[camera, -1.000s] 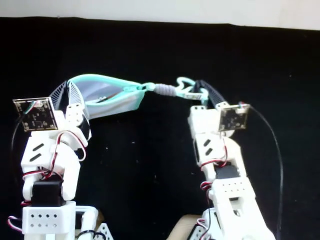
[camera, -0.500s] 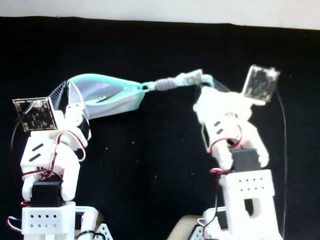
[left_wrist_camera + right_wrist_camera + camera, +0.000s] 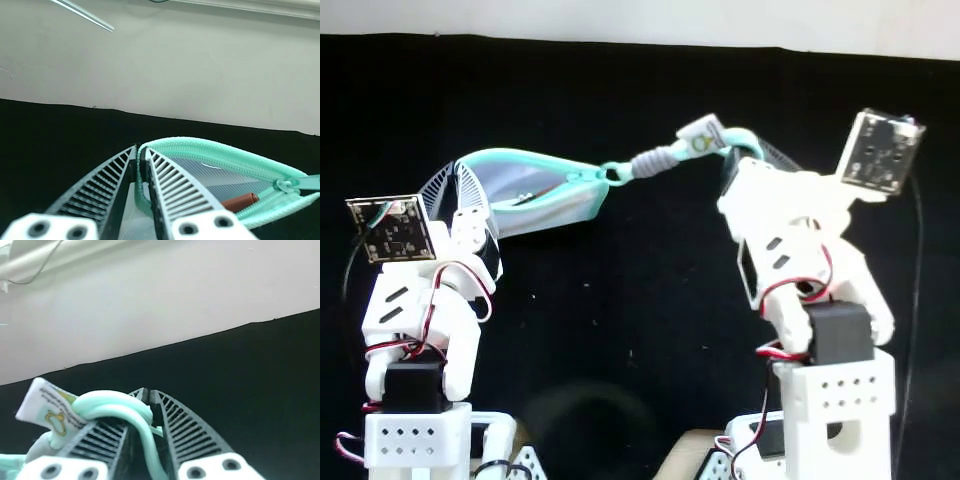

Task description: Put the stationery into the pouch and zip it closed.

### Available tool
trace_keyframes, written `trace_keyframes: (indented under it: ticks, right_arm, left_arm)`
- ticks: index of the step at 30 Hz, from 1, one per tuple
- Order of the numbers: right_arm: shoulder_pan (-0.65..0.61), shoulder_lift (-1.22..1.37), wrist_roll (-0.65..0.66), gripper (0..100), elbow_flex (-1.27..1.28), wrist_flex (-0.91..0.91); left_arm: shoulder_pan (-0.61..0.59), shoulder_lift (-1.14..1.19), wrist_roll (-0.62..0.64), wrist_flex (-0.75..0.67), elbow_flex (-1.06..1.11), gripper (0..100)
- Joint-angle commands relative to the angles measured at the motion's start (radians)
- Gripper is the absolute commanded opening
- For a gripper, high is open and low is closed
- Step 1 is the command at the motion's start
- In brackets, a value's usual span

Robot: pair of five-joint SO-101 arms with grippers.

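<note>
Your left gripper (image 3: 139, 148) was clamped on one end of the single mint pouch (image 3: 535, 195), upper left of the high view. Your right gripper (image 3: 148, 392) was pinched on its one zipper cord (image 3: 655, 162), upper middle. One brown pen (image 3: 240, 201) lay inside the open pouch. Beneath lay one black table (image 3: 620, 310), with one white wall (image 3: 620, 15) along the top edge.

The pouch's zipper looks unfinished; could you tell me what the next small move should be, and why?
Probably the right gripper, shut on the strap, should draw it over toward the left gripper, which grips the pouch at its other end. The pouch gapes open between that gripper and the slider, with a brown pen inside, so the slider likely has to travel that way.
</note>
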Motion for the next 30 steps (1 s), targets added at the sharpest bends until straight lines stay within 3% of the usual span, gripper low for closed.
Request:
trace_keyframes:
  ticks: [1, 4, 17, 30]
  right_arm:
    - [0.013, -0.024, -0.009, 0.5, -0.143, 0.096]
    - [0.005, -0.024, -0.009, 0.5, -0.205, 0.182]
    - [-0.234, -0.015, -0.002, 0.5, -0.335, 0.489]
    - [-0.271, -0.021, -0.055, 0.5, -0.343, 0.492]
  left_arm:
    - [0.028, 0.079, 0.012, 0.046, 0.024, 1]
    - [0.028, 0.079, 0.012, 0.046, 0.024, 1]
    - [0.028, 0.079, 0.012, 0.046, 0.024, 1]
    - [0.145, 0.085, 0.012, -0.023, 0.016, 1]
